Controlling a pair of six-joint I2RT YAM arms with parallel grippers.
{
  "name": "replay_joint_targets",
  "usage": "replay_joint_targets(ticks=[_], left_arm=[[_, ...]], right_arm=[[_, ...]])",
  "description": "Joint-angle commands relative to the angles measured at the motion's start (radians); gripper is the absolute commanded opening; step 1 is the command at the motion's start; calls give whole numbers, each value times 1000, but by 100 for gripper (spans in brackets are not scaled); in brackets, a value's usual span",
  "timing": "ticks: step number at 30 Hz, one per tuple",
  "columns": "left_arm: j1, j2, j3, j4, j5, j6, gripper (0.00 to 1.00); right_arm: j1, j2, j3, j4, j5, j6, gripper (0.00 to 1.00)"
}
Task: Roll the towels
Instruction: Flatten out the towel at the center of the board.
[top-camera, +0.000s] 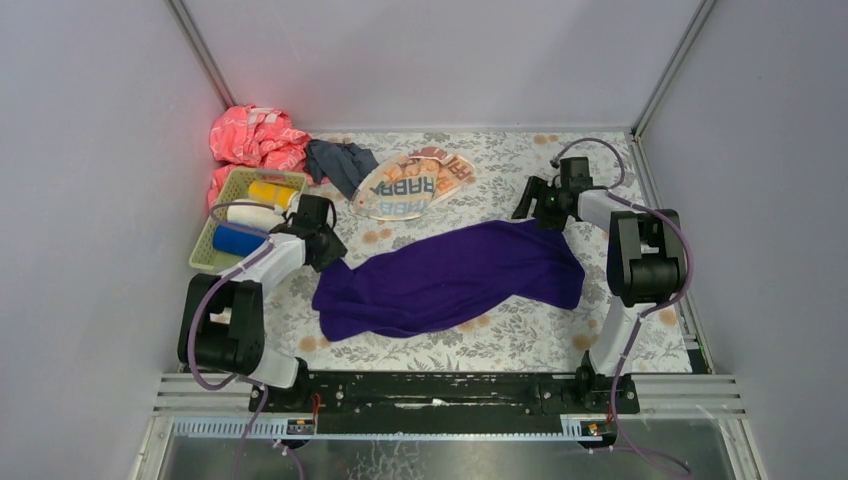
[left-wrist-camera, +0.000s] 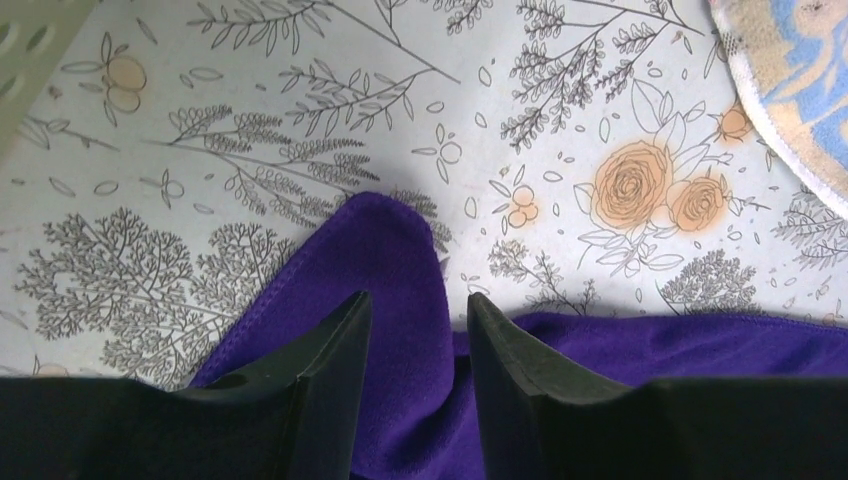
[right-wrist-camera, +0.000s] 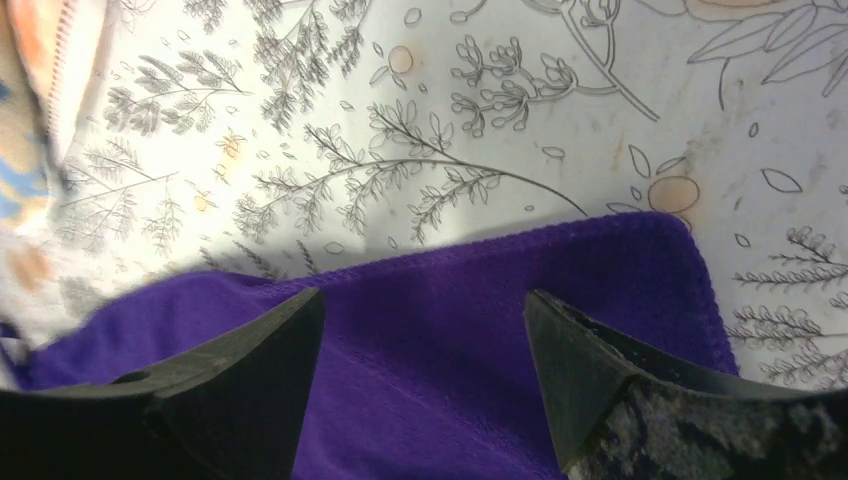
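The purple towel (top-camera: 450, 280) lies crumpled across the middle of the floral cover. My left gripper (top-camera: 330, 250) is at its left corner. In the left wrist view the gripper (left-wrist-camera: 418, 298) is open a little, with a rounded fold of the purple towel (left-wrist-camera: 390, 250) between and past the fingertips. My right gripper (top-camera: 535, 205) is over the towel's far right corner; in the right wrist view it (right-wrist-camera: 423, 295) is wide open above the purple towel (right-wrist-camera: 430, 370). The cream RABBIT towel (top-camera: 415, 185) and the dark grey-blue towel (top-camera: 340, 163) lie at the back.
A pale green basket (top-camera: 205, 255) at the left holds a yellow roll (top-camera: 270, 191), a white roll (top-camera: 255, 215) and a blue roll (top-camera: 238, 240). A pink cloth (top-camera: 255, 135) is bunched in the back left corner. Grey walls close in on three sides.
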Motion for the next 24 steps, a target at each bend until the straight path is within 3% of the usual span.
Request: replay_joint_targets(ticks=[1,11,24], left_arm=[[20,44,43,67,3,47,40],[58,141,103,67,52,79,39],[55,329,294,5,155,140,23]], right_arm=[[-71,57,51,-46,1,30,82],[-247,121,69,-53,99,70,83],[-256,141,99,-53,42,21,82]])
